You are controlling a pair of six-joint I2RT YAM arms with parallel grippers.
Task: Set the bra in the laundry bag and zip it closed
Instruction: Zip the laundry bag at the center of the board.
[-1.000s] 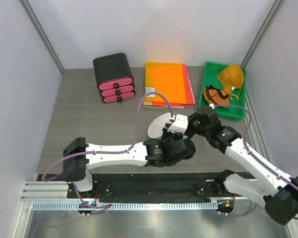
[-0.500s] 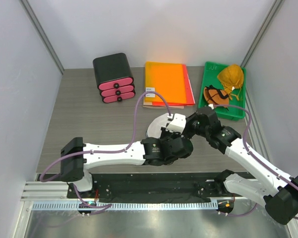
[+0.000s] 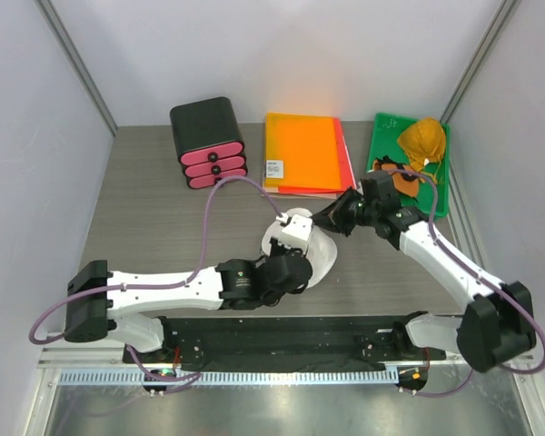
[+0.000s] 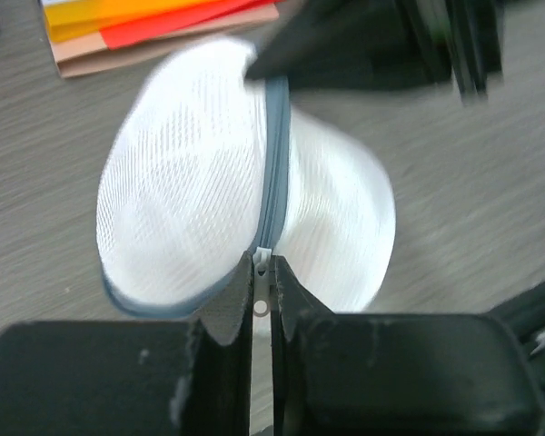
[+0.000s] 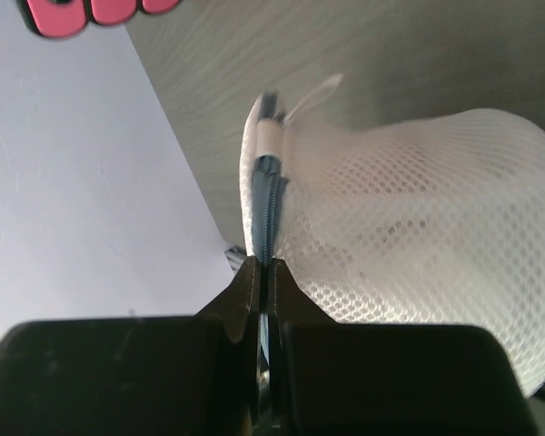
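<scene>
No lettering, brand or number can be read in any view; a small white label (image 3: 274,167) bearing dark print sits on the near left corner of the orange folder (image 3: 302,150), far centre, its print too small to make out.

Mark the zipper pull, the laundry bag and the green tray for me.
zipper pull (image 4: 263,259): left wrist view, its white tab at the zipper's near end.
laundry bag (image 4: 182,191): left wrist view, left mesh dome.
green tray (image 3: 384,136): top external view, bare floor at its far left corner.
</scene>
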